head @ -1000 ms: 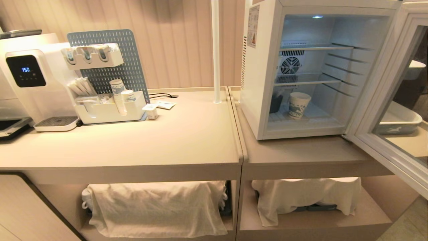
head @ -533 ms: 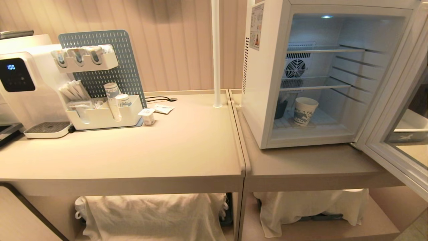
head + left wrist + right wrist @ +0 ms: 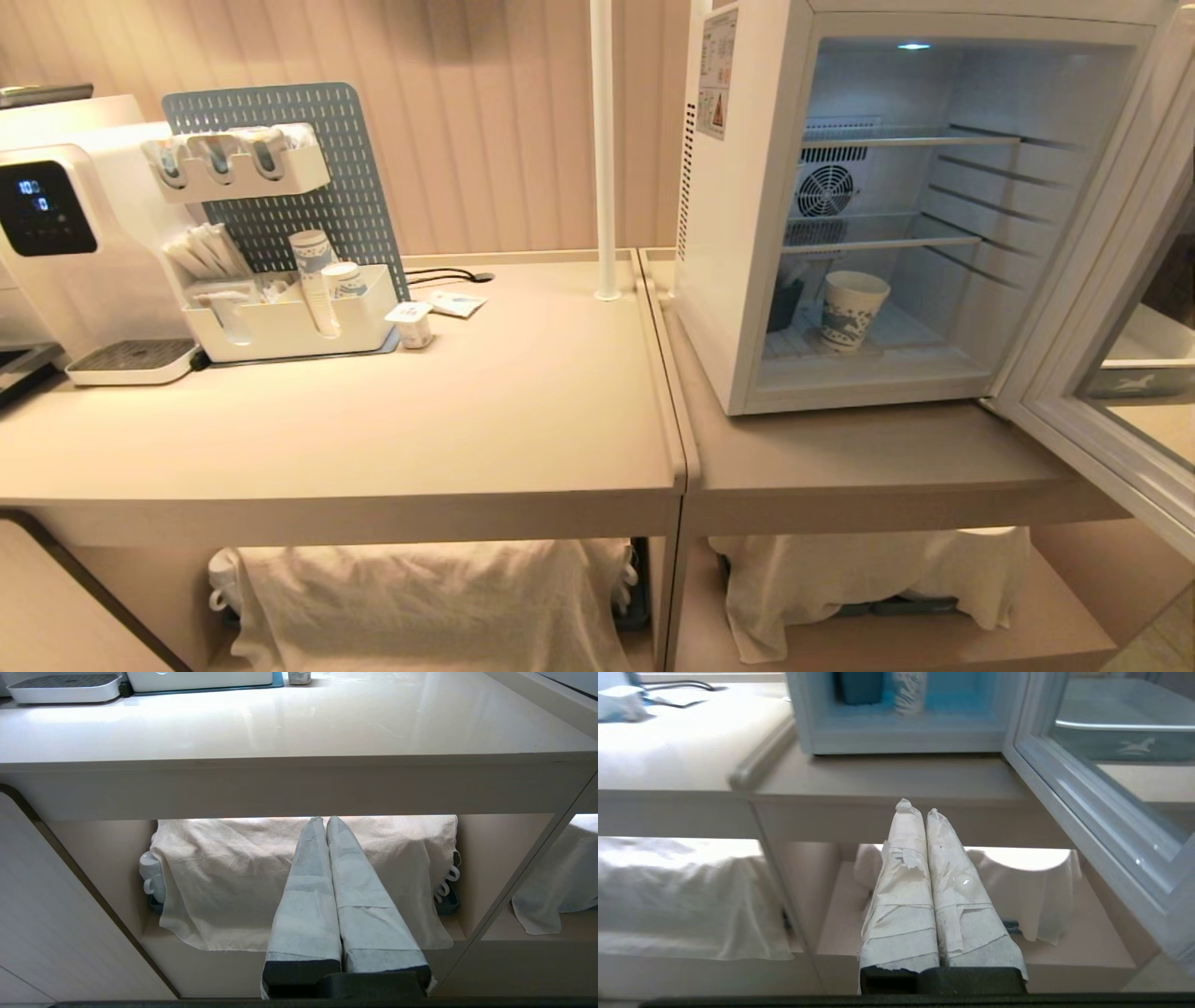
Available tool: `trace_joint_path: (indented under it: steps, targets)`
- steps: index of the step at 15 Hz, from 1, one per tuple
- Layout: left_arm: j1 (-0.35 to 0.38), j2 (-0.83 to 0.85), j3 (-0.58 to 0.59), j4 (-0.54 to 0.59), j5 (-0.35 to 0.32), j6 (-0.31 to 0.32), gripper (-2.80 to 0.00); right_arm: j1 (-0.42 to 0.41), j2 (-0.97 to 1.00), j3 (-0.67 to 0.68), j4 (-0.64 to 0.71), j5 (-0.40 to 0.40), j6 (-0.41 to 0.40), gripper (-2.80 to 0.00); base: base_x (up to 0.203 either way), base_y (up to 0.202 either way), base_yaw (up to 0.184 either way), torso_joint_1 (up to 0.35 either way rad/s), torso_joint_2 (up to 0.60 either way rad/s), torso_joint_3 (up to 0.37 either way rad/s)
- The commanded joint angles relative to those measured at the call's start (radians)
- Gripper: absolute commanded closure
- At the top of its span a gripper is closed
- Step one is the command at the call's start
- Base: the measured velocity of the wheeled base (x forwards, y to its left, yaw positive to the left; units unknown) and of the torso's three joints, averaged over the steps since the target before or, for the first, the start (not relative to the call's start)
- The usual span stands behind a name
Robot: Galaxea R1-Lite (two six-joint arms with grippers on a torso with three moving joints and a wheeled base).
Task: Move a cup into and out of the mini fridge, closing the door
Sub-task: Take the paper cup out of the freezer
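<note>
The small white paper cup with the blue print (image 3: 852,310) is standing upright on the floor of the white box-shaped mini fridge (image 3: 738,224), under the lower wire shelf, beside a dark container; its long axis is pointing straight up; the pale grey-framed glass door (image 3: 1102,308) is hanging wide open to the right. The right gripper (image 3: 916,808), with its taped fingers pressed together and holding nothing, is moving low in front of the counter edge, so the cup is lying ahead of it and higher; I judge this arm the nearer one. The left gripper (image 3: 325,820), also closed and empty, is pointing at the cloth-covered lower shelf, well apart.
</note>
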Motion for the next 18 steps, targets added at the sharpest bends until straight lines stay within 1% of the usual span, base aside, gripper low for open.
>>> trace_joint_path:
  steps: [1,3,4,7,10,12,15,17,18]
  targets:
    - [0.0,0.002,0.002,0.0,0.0,0.0,0.0,0.0,0.078,-0.163,0.135,0.025,0.013,0.0,0.0,0.0,0.0,0.0,0.0,0.0]
    - [0.0,0.001,0.002,0.0,0.0,-0.001,0.0,0.0,0.2,-0.351,0.309,0.083,0.058,0.0,0.0,0.0,0.0,0.0,0.0,0.0]
    - [0.0,0.002,0.002,0.0,0.0,0.001,0.0,0.0,0.277,-0.426,0.368,0.108,0.082,0.0,0.0,0.0,0.0,0.0,0.0,0.0]
    - [-0.002,0.002,0.002,0.0,0.0,0.0,0.0,0.001,0.513,-0.617,0.432,0.157,0.15,0.0,0.0,0.0,0.0,0.0,0.0,0.0]
    - [0.0,0.002,0.002,0.0,0.0,-0.001,0.0,0.01,0.739,-0.765,0.476,0.248,0.204,0.0,0.0,0.0,0.0,0.0,0.0,0.0]
    - [0.0,0.0,0.002,0.0,0.0,0.0,0.0,0.029,0.889,-0.829,0.546,0.29,0.21,0.0,0.0,0.0,0.0,0.0,0.0,0.0]
    - [0.0,0.001,0.002,0.0,0.0,0.001,0.0,0.067,1.076,-0.865,0.591,0.339,0.21,0.0,0.0,0.0,0.0,0.0,0.0,0.0]
    - [0.0,0.002,0.002,0.0,0.0,0.001,0.0,0.075,1.184,-0.881,0.564,0.353,0.19,0.0,0.0,0.0,0.0,0.0,0.0,0.0]
    - [0.0,0.002,0.002,0.0,0.0,-0.001,0.0,0.076,1.239,-0.886,0.522,0.356,0.178,0.0,0.0,0.0,0.0,0.0,0.0,0.0]
